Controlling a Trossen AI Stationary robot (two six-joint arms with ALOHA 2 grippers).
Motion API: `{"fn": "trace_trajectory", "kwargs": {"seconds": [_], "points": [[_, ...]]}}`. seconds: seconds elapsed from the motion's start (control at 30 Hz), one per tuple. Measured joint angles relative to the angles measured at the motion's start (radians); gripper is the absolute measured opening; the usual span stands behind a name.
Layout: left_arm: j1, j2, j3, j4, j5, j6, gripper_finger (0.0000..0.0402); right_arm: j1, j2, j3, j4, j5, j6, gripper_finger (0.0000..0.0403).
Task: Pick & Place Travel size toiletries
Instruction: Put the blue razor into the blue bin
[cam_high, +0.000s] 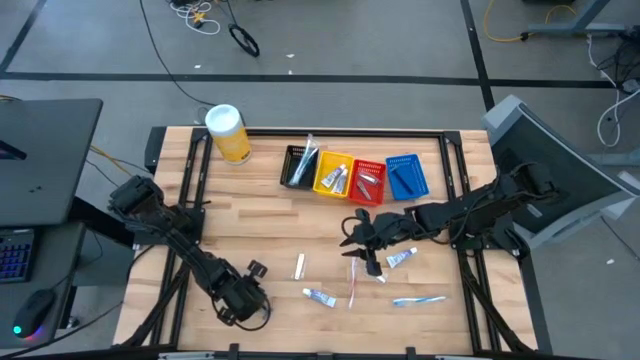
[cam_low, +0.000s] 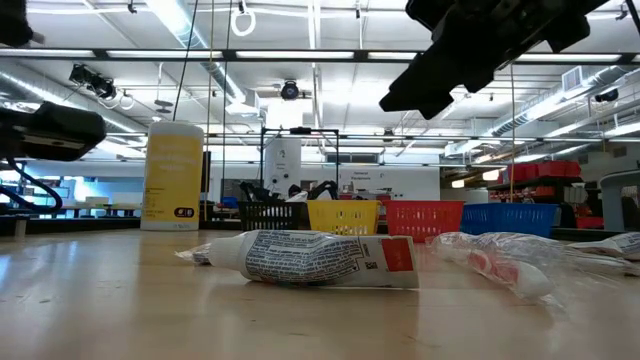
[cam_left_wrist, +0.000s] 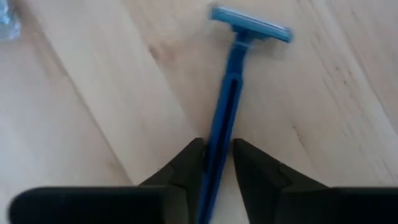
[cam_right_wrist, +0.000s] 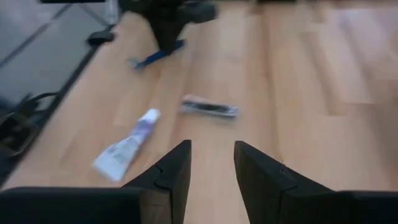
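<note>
Your blue razor (cam_left_wrist: 231, 118) is lying flat on the tabletop (cam_high: 260, 225) at about 7 o'clock, and your left tool (cam_left_wrist: 217, 165) has its two fingers pinched in on the handle, head pointing away from the wrist. In the high view that left tool (cam_high: 243, 297) sits low near the front edge.

The rest of the toiletries are loose around 5 to 6 o'clock: a small white tube (cam_high: 299, 266), a white tube with a blue end (cam_high: 320, 297), another tube (cam_high: 401, 258) and a pale toothbrush (cam_high: 418, 300). Your right tool (cam_high: 362, 243) hangs just above them with nothing in it, fingers a narrow gap apart in the right wrist view (cam_right_wrist: 211, 171).

At 12 o'clock there's a row of little baskets, black (cam_high: 299, 167), yellow (cam_high: 334, 175), red (cam_high: 368, 179) and blue (cam_high: 405, 176), with a few items already inside. A big yellow canister (cam_high: 228, 133) with a white lid stands at 11 o'clock.

The surface is pale wood planks in a black frame. The room behind is a lab with ceiling strip lights and grey floor with cables. The close tube (cam_low: 315, 258) in the low view has fine print and a red patch, too small to read.
</note>
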Motion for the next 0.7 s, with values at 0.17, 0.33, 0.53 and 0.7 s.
{"fn": "trace_trajectory", "kwargs": {"seconds": [0.17,0.33,0.53,0.7], "points": [[0.015,0.002,0.001,0.03,-0.032,0.003,0.0045,0.0,0.015,0.0,0.044,0.119,0.002,0.0131],[0.064,0.01,0.061,0.039,-0.296,-0.004,0.0033,0.0,0.047,0.0,0.114,0.121,-0.018,0.0131],[0.178,-0.012,0.153,0.04,-0.37,0.145,0.0038,0.007,0.037,-0.001,0.053,0.198,-0.106,0.0131],[0.299,-0.066,0.203,0.06,-0.434,0.288,0.0034,0.043,-0.101,0.007,-0.147,0.364,-0.169,0.0131]]}}
